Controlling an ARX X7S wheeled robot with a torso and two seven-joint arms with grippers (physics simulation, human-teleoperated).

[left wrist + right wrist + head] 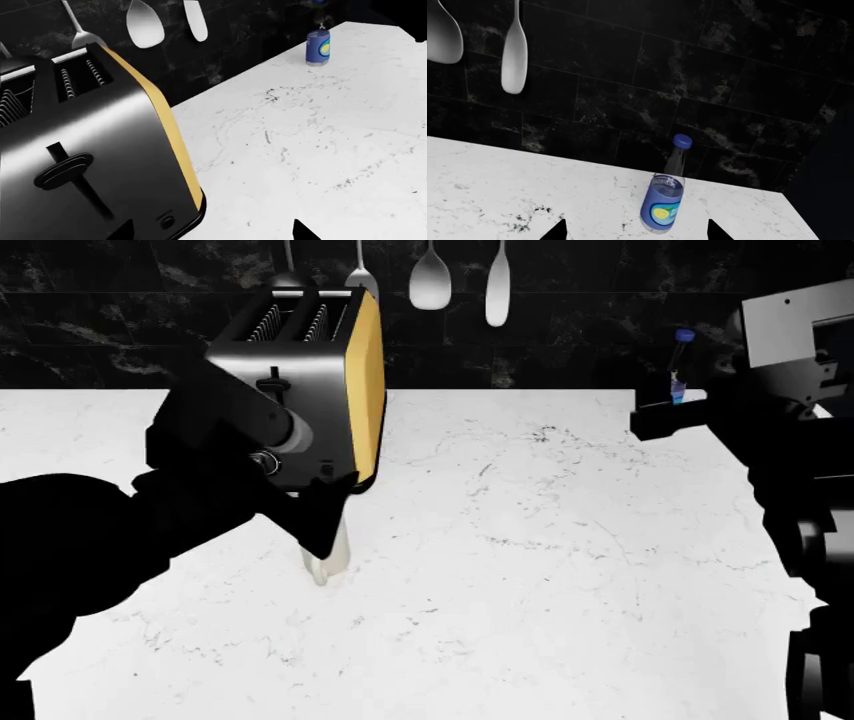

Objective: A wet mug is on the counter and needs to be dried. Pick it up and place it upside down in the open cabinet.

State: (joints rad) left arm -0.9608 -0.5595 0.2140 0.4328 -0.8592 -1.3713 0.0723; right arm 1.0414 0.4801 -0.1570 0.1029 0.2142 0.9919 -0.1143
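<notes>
Mug (328,555): only a cream sliver shows, left of centre in the head view, standing on the white marble counter (561,600) just in front of the toaster (310,380). The left claw (320,515) hangs directly over it and covers most of it, so handle side, rim and whether it's upright can't be made out. Likely handling: small, rigid, light, ceramic-looking, so breakable if dropped; wet glaze prob. slippery, so a firm pinch across the rim wall or on the handle seems safest, esp. as it must be flipped upside down.

Left claw: dark silhouette; can't tell if fingers are spread or closed, nor if they touch the mug. Left wrist view shows no mug, only toaster, counter and a blue-labelled bottle (317,46) at upper right.

Right claw (635,232): two tips apart at the bottom edge of the right wrist view, holding nothing, aimed near the bottle (665,200). Spoons (430,280) hang on the black tiled wall. Open cabinet not in any view.
</notes>
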